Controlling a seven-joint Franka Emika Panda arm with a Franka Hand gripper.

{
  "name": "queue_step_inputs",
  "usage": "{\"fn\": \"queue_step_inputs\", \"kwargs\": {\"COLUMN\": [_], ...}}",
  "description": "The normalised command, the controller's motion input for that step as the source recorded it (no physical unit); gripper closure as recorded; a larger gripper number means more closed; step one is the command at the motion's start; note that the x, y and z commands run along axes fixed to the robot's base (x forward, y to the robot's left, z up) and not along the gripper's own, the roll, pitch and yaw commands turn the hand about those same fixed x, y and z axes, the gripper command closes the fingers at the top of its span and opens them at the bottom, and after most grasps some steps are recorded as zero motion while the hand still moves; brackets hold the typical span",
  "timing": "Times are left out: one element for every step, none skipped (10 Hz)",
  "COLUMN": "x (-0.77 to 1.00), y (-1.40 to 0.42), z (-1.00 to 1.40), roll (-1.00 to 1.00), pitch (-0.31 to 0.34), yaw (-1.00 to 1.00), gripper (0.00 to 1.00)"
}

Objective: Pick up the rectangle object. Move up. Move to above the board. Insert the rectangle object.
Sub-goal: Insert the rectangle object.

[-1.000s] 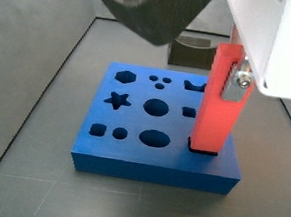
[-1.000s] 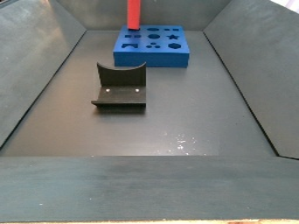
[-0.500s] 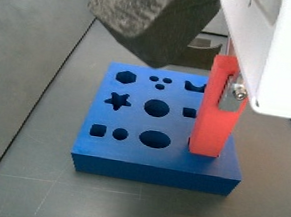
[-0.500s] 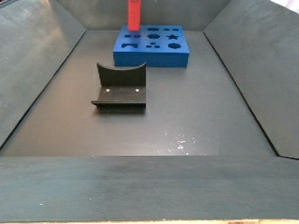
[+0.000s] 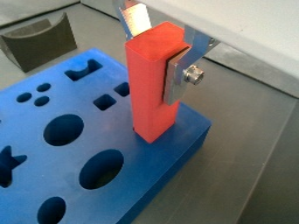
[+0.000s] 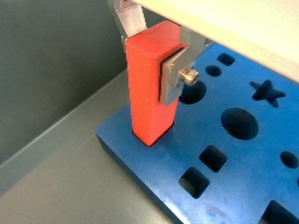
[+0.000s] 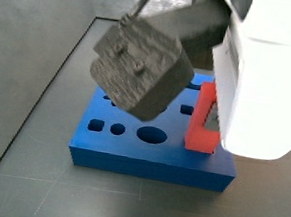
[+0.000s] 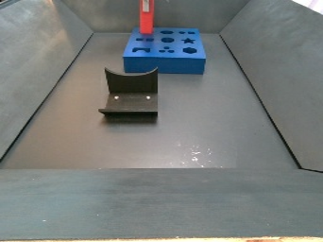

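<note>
The rectangle object [image 5: 155,87] is a red-orange bar standing upright, and my gripper [image 5: 156,63] is shut on its upper part. Both wrist views show a silver finger plate [image 6: 174,73] pressed flat on its side. The bar's lower end meets the top of the blue board [image 5: 70,149] close to a corner edge; I cannot tell how deep it sits. In a side view the bar [image 7: 203,118] shows only partly beside the white gripper body [image 7: 266,81], over the board [image 7: 142,159]. From farther off, the bar [image 8: 145,14] rises from the board's [image 8: 171,55] far left part.
A dark fixture [image 8: 128,95] stands on the floor in front of the board. A dark grey block on the wrist [image 7: 140,64] hides much of the board in a side view. Grey sloped walls [image 8: 38,85] enclose the floor on both sides.
The gripper body and the dark wrist block have come lower in a side view, covering more of the bar and board. The bar's lower end stays at the same corner.
</note>
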Motion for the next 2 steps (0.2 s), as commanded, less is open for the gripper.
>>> {"fn": "queue_step_inputs", "kwargs": {"x": [0.0,0.0], "y": [0.0,0.0], "z": [0.0,0.0], "roll": [0.0,0.0], "pitch": [0.0,0.0], "yaw": [0.0,0.0], "gripper": [0.0,0.0]}}
